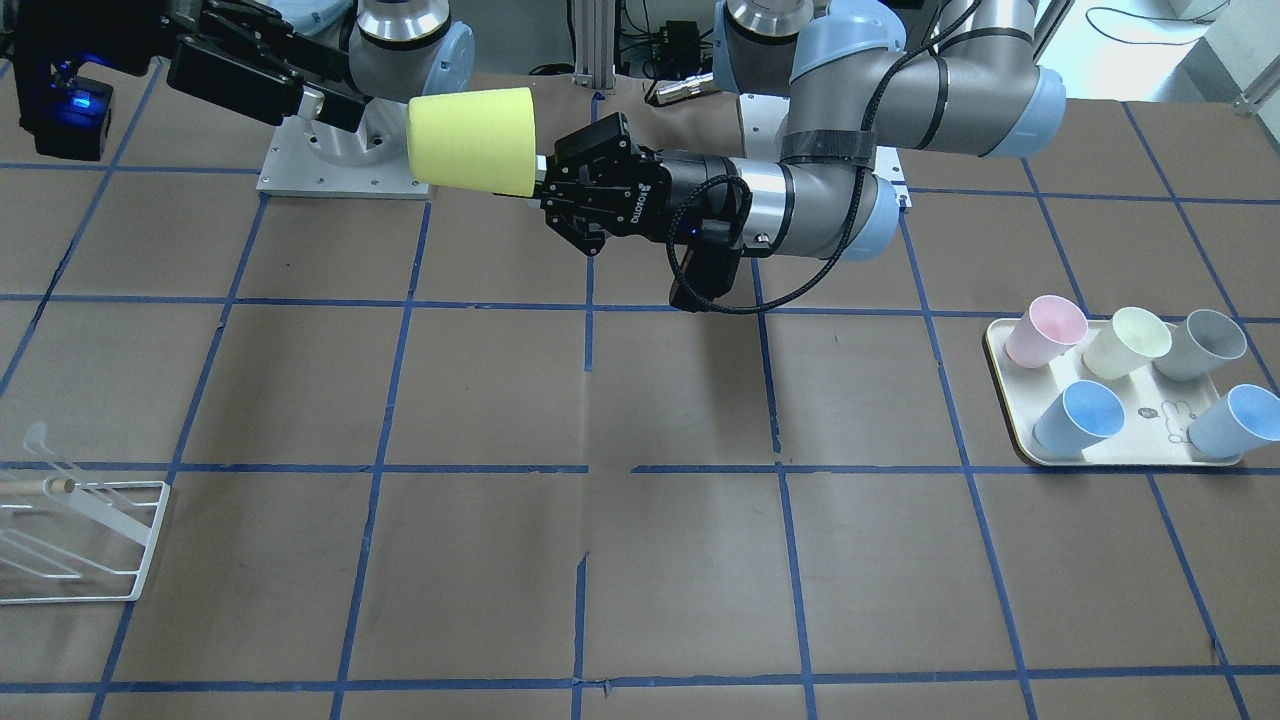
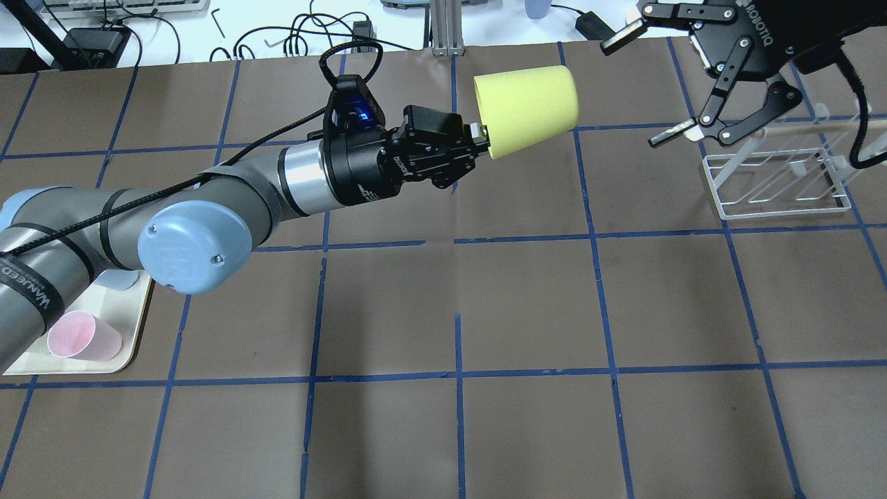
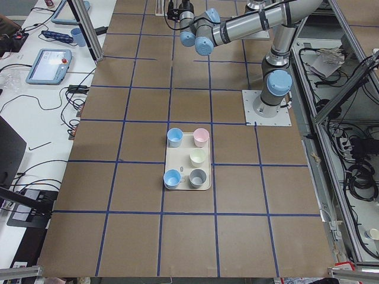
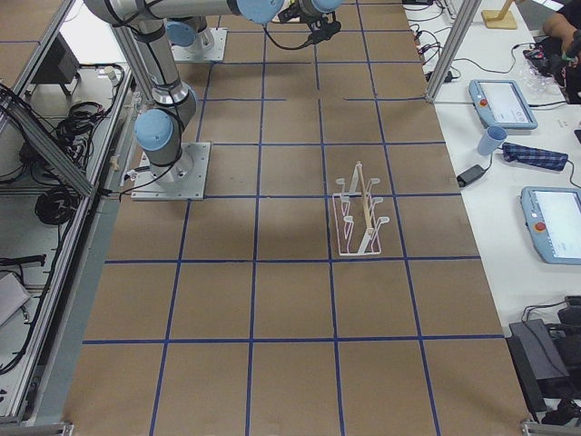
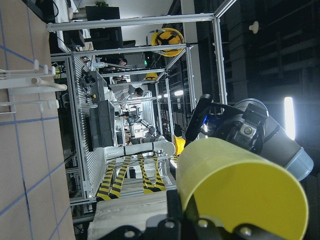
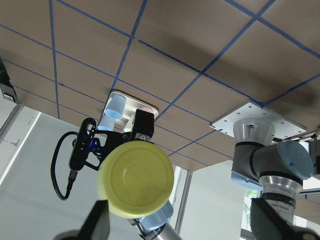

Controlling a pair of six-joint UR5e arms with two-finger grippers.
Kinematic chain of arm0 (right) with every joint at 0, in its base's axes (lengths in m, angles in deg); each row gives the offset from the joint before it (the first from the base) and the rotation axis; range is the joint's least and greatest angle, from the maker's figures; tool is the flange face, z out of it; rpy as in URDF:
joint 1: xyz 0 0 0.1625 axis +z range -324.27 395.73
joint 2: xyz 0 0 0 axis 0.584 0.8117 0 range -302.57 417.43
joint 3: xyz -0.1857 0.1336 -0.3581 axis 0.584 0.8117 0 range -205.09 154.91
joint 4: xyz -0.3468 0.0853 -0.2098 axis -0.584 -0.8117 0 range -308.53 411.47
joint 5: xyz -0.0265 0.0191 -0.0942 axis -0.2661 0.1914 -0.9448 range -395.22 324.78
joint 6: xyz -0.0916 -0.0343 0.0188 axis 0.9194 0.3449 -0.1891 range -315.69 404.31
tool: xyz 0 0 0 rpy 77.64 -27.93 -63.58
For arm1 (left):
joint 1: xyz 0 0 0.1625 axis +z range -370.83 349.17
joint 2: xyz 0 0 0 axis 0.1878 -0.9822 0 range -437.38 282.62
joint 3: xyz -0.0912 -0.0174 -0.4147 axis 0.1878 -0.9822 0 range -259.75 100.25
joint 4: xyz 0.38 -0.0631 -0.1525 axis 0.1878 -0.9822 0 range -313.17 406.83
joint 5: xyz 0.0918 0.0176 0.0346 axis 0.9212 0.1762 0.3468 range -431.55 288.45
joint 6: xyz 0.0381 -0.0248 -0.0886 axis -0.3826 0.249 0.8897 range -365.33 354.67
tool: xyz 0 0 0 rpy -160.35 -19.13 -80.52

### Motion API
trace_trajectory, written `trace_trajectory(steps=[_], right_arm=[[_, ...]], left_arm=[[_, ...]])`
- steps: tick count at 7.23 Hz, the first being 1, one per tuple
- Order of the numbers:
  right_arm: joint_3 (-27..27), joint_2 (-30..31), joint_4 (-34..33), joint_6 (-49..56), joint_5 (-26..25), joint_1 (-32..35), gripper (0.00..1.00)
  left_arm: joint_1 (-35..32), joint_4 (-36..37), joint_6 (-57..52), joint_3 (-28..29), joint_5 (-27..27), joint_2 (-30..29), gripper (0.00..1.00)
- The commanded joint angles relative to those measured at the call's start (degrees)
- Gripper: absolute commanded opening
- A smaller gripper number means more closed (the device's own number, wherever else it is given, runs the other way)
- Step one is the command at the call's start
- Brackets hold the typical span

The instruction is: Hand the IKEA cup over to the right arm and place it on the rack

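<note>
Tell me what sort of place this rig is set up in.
Most likely a robotics lab or test cell. The left arm and right arm are bolted to a table marked with a blue tape grid, and teach pendants and loose cables lie on the side benches.

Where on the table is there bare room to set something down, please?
The table is bare between the rack and the tray. Crowded: the tray, with five cups, and the robot's side, where the left tool holds the IKEA cup by the right tool.
</note>
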Motion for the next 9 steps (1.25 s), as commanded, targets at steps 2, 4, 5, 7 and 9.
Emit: trace_trajectory(steps=[2, 4, 5, 7, 9], right_arm=[[4.5, -5.2, 0.1, -6.6, -0.3, 0.0, 1.0], [4.8, -5.4, 0.1, -7.2, -0.1, 0.1, 1.0], [4.7, -5.4, 0.4, -7.2, 1.0, 0.2, 1.0], [4.6, -4.7, 3.5, -6.3, 1.1, 1.1, 1.0], [4.8, -5.3, 3.6, -6.8, 3.7, 3.1, 1.0]], left_arm=[[-2.1, 1.6, 0.0, 0.0, -5.5, -0.2, 0.0], [-3.1, 1.6, 0.0, 0.0, -5.6, 0.2, 0.0], [-3.4, 1.7, -0.1, 0.0, -7.8, -0.4, 0.0], [-3.3, 2.0, -0.9, 0.6, -8.3, -1.9, 0.0], [-3.3, 4.2, -1.0, 0.6, -8.5, -2.3, 0.0]])
